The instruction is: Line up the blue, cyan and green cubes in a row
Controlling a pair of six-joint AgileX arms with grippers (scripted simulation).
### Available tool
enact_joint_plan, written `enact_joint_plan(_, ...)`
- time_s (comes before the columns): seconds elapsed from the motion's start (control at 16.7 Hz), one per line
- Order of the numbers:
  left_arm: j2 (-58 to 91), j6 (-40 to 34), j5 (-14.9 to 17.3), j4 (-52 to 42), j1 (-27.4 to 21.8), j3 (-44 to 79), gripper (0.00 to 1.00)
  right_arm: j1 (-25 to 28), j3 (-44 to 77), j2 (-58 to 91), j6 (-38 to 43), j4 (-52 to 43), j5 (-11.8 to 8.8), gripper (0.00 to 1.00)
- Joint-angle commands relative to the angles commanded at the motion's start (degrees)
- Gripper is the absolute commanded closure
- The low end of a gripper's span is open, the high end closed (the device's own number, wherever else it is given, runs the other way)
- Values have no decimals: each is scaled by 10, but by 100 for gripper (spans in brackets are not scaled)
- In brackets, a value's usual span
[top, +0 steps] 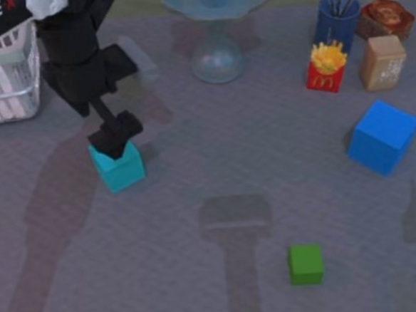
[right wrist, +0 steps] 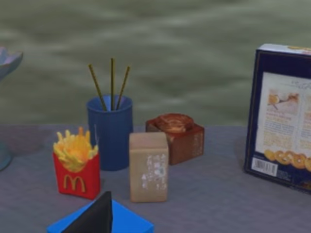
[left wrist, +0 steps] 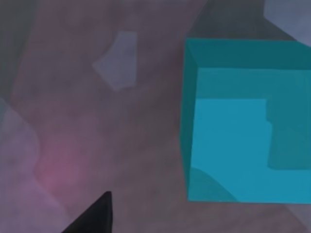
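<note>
The left gripper hangs over the cyan cube — whether its fingers are open or closed I cannot tell. Next: grasp it, carry it toward the green cube.

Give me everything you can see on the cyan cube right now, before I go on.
The cyan cube is a plain matte turquoise block, mid-sized among the three, sitting flat on the table at its left side, turned slightly askew. The left gripper is right above it, covering part of its top; whether the jaws touch it cannot be told. In the left wrist view its top face is at the right of the frame, partly shadowed. Nothing else touches it.
</note>
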Motion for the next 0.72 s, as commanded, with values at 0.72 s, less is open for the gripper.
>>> enact_joint_plan(0.72, 52, 2, 1, 176, 1, -123, 0, 0, 0, 0, 0, 0, 0, 0)
